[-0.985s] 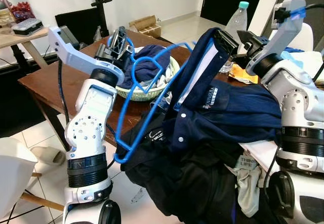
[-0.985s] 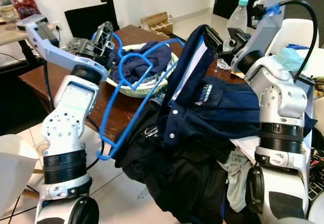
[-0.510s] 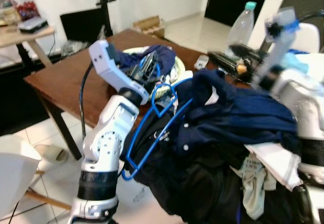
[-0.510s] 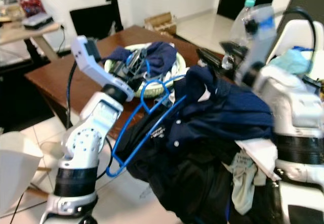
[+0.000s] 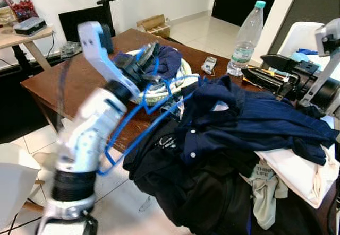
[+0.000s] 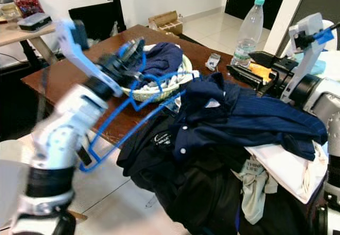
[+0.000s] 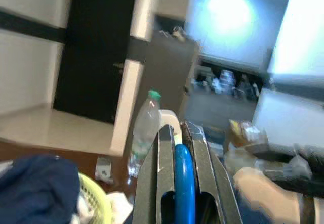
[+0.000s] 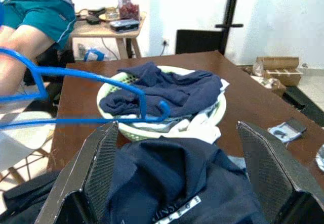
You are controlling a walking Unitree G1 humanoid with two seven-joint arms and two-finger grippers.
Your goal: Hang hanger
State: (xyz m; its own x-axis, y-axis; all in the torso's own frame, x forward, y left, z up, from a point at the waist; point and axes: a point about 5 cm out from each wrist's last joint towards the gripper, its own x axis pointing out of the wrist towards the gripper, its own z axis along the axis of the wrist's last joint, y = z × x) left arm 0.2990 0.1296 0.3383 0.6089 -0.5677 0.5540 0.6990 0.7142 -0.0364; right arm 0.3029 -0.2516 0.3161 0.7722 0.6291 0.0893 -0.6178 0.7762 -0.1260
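My left gripper (image 5: pixel 142 65) is shut on the hook end of a blue wire hanger (image 5: pixel 151 115), and the arm is blurred by motion. In the left wrist view the blue hanger (image 7: pixel 183 176) sits pinched between the two fingers. The hanger slopes down off the table's front edge, its upper shoulder touching a navy shirt (image 5: pixel 255 118). That shirt lies slumped on a pile of dark clothes. My right gripper (image 5: pixel 267 68) is open above the shirt's far right side and holds nothing. Its wrist view shows both fingers (image 8: pixel 96 163) wide apart over the navy shirt (image 8: pixel 172 183).
A pale green basket (image 5: pixel 182 71) of clothes stands on the brown table (image 5: pixel 58 81). A water bottle (image 5: pixel 245 33) and a small device (image 5: pixel 209 64) are behind the shirt. A white chair (image 5: pixel 10 176) is at lower left. A person's leg (image 8: pixel 30 16) is by the far table.
The right gripper has let go of the shirt's collar and drawn back to the right; the shirt has dropped onto the pile. The left arm has swung while still holding the hanger.
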